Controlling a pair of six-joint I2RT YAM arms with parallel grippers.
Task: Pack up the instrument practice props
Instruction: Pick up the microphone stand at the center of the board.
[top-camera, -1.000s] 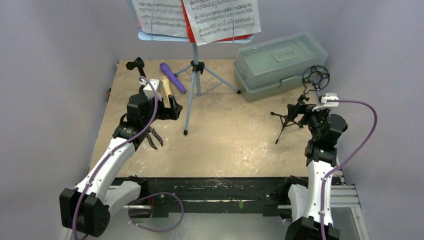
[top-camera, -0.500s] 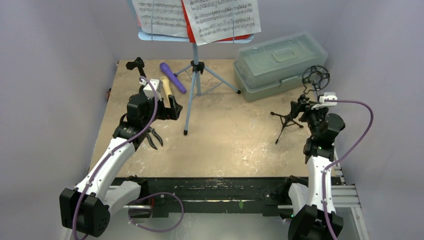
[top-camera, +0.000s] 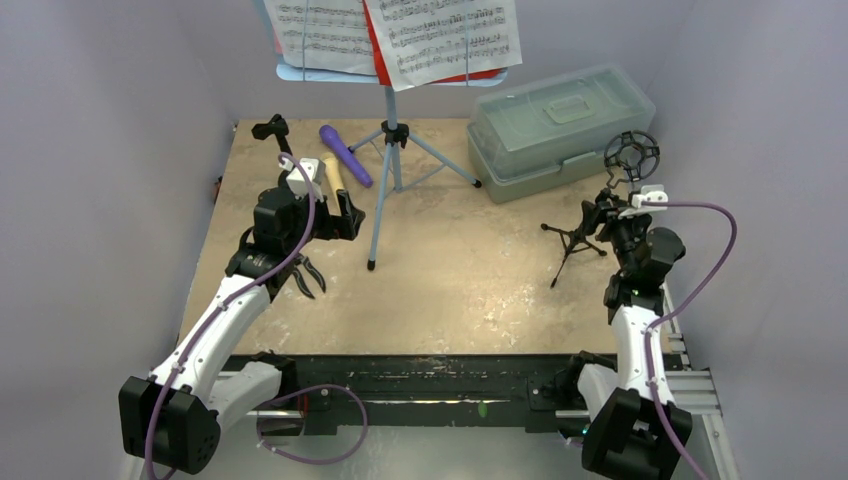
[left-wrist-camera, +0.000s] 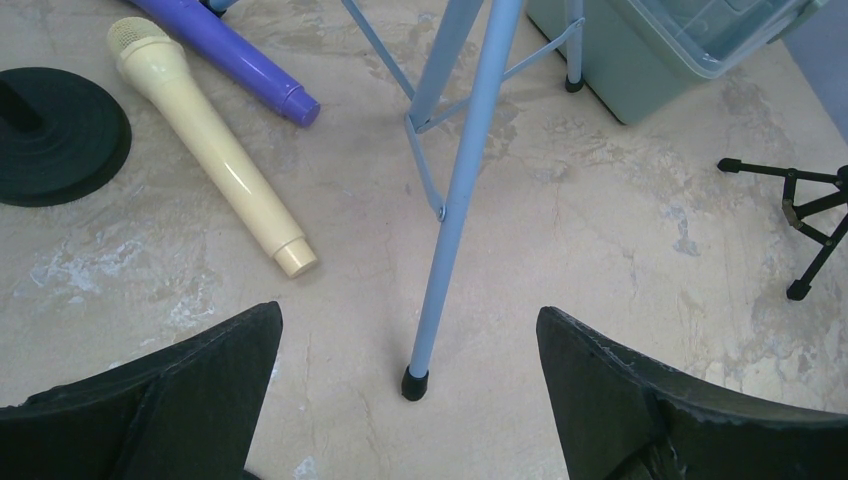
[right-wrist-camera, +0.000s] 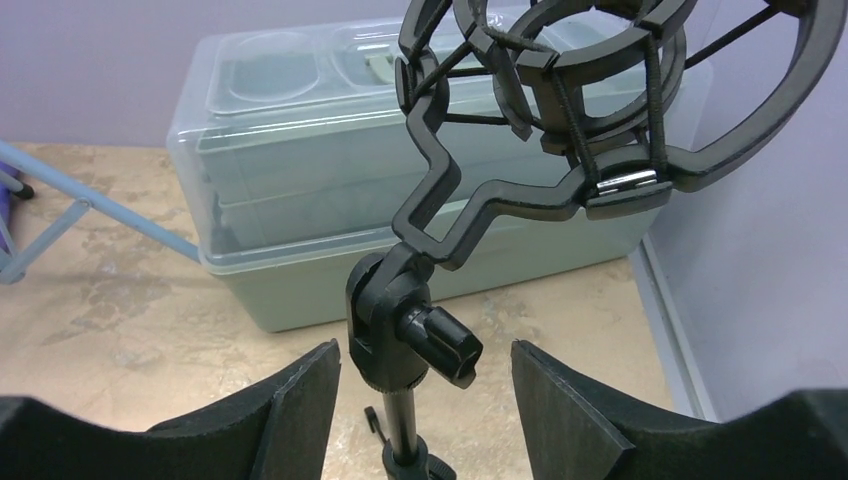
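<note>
Narrowing right gripper (right-wrist-camera: 425, 378) (astride tripod holder (right-wrist-camera: 398, 300))

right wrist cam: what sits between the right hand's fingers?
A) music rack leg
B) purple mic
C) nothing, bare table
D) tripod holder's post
D: the tripod holder rises with its post between the fingers of the right hand, and the box stands behind it.

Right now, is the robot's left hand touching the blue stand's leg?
Apart. The left wrist view shows the left end effector open, with bare tabletop visible between each finger and the music stand leg standing between them.
</note>
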